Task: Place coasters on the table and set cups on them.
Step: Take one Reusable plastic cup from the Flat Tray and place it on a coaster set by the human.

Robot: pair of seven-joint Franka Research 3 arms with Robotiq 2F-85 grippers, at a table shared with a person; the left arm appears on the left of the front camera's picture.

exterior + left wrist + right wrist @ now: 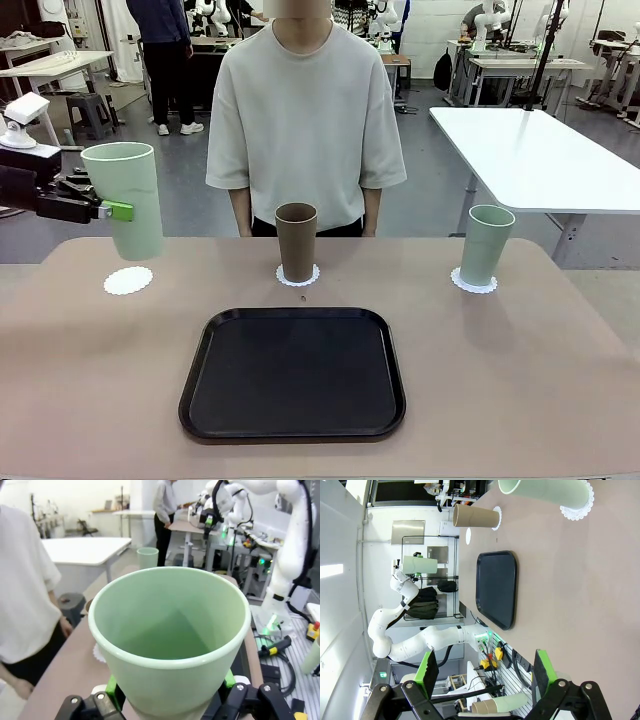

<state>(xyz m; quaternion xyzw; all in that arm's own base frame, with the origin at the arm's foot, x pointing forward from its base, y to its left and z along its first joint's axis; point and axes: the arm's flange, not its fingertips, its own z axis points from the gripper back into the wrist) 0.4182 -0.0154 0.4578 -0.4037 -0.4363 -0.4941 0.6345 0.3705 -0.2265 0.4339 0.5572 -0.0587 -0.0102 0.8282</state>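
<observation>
- Counting what stands on the table (560, 400), we find all three coasters laid out: one under the brown cup (296, 241), one under the right-hand mint cup (486, 245), and a bare coaster (128, 280) at the left.
- We judge two of three cups done (both sit upright on their doilies, as far as we can see).
- The last mint cup (125, 198) hangs in the air just above and beside the bare coaster, pinched between the jaws of the left gripper (108, 210).
- The right gripper (485, 677) stands with its jaws spread wide, holding nothing, well back from the cups.
- What remains, we think: lower this cup onto the bare coaster and let go. The black tray (293, 373) lies in the middle of the table.
</observation>
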